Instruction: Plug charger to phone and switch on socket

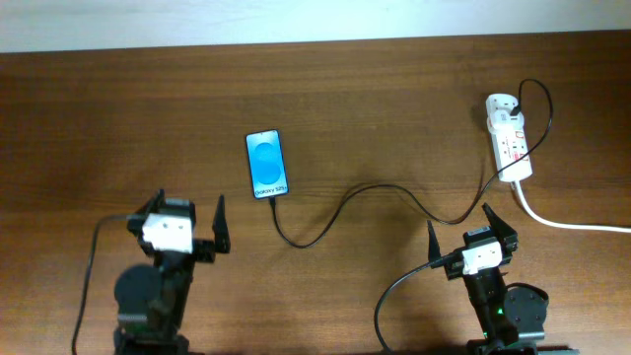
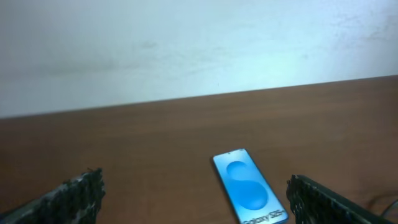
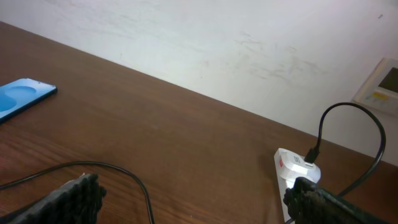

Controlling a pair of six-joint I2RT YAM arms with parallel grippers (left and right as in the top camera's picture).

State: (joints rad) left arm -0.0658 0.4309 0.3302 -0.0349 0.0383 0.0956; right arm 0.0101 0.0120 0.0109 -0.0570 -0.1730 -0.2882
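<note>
The phone [image 1: 267, 164] lies on the wooden table with its blue "Galaxy S25" screen lit. It also shows in the left wrist view [image 2: 249, 194] and at the left edge of the right wrist view [image 3: 22, 95]. The charger cable [image 1: 375, 192] runs from the phone's near end in a long curve to the socket [image 1: 509, 138], a white power strip at the far right, where its plug sits in the strip's far end [image 3: 311, 154]. My left gripper [image 1: 189, 225] is open and empty, near of the phone. My right gripper [image 1: 471, 234] is open and empty, near of the socket.
A thick white cord [image 1: 567, 223] leaves the socket and runs off the right edge. A pale wall stands behind the table's far edge [image 2: 186, 56]. A white wall panel [image 3: 380, 87] shows at the far right.
</note>
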